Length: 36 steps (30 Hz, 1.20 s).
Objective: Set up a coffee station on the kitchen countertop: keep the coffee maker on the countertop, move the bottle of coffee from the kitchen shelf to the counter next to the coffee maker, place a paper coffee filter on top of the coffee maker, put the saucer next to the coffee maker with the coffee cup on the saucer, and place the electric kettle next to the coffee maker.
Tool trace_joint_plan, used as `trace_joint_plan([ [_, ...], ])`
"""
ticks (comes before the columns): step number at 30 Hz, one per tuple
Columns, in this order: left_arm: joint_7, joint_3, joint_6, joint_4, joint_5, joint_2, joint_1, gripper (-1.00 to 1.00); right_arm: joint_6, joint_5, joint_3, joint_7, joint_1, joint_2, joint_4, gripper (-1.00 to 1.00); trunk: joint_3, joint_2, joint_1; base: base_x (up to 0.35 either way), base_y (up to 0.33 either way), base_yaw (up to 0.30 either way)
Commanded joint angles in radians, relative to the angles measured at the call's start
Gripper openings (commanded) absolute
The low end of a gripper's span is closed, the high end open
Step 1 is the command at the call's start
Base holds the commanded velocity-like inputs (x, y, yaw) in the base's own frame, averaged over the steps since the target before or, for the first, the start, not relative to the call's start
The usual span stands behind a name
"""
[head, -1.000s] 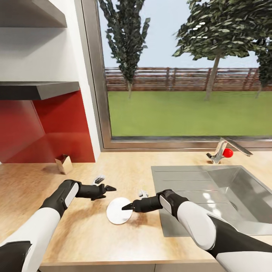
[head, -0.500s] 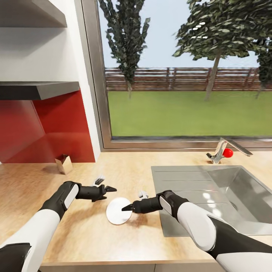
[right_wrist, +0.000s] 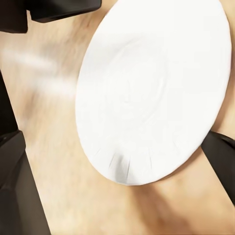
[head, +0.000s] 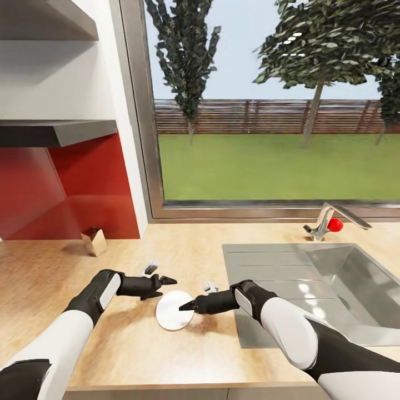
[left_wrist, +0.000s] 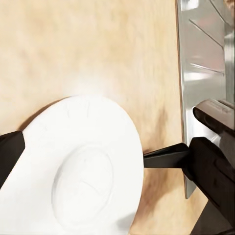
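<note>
- The saucer lies flat on the pale wood tabletop, a little to the left of the steel sink and its ribbed draining board.
- The right hand reaches in from the sink side, its dark tip over the saucer's right portion; from the head view I cannot tell whether it touches the plate.
- In the right wrist view the saucer sits between two dark fingers set well apart, so this hand is spread, with nothing pinched.
- The left hand hovers just beyond the saucer's far-left rim, pointing toward the sink.
- In the left wrist view the saucer lies close below the camera, with one dark finger at its edge; the other finger shows at the lower right edge, so this hand is spread wide.
- The same view shows the right hand just beside the saucer's rim, and the edge of the draining board beyond it.
- Two small pale pieces show in the head view: one behind the left hand, one behind the right; they are parts of my own hands.
- A small tan open box stands against the red wall panel.
- A chrome tap with a red knob stands behind the sink, below the window.
</note>
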Motion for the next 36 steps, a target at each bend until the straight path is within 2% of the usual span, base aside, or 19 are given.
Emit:
trace_joint_plan([
  [1, -0.005, 0.003, 0.004, 0.0, 0.002, -0.001, -0.001, 1.0, 0.01, 0.02, 0.019, 0.001, 0.0, 0.001, -0.001, 1.0, -0.002, -0.002, 0.001, 0.0, 0.0, 0.0],
  [7, -0.005, 0.003, 0.005, 0.0, 0.015, -0.001, -0.001, 1.0, 0.01, 0.02, 0.019, 0.001, 0.0, 0.001, -0.001, 1.0, -0.002, -0.002, 0.001, 0.0, 0.0, 0.0],
  [31, -0.005, 0.005, 0.013, 0.0, 0.021, 0.008, 0.034, 1.0, 0.01, 0.02, 0.018, 0.001, 0.001, 0.001, -0.001, 1.0, -0.002, -0.002, 0.001, 0.0, 0.0, 0.0],
  [36, -0.005, 0.005, 0.013, 0.0, 0.052, 0.009, 0.034, 1.0, 0.01, 0.02, 0.019, 0.001, 0.001, 0.001, -0.001, 1.0, -0.002, -0.002, 0.001, 0.0, 0.0, 0.0],
])
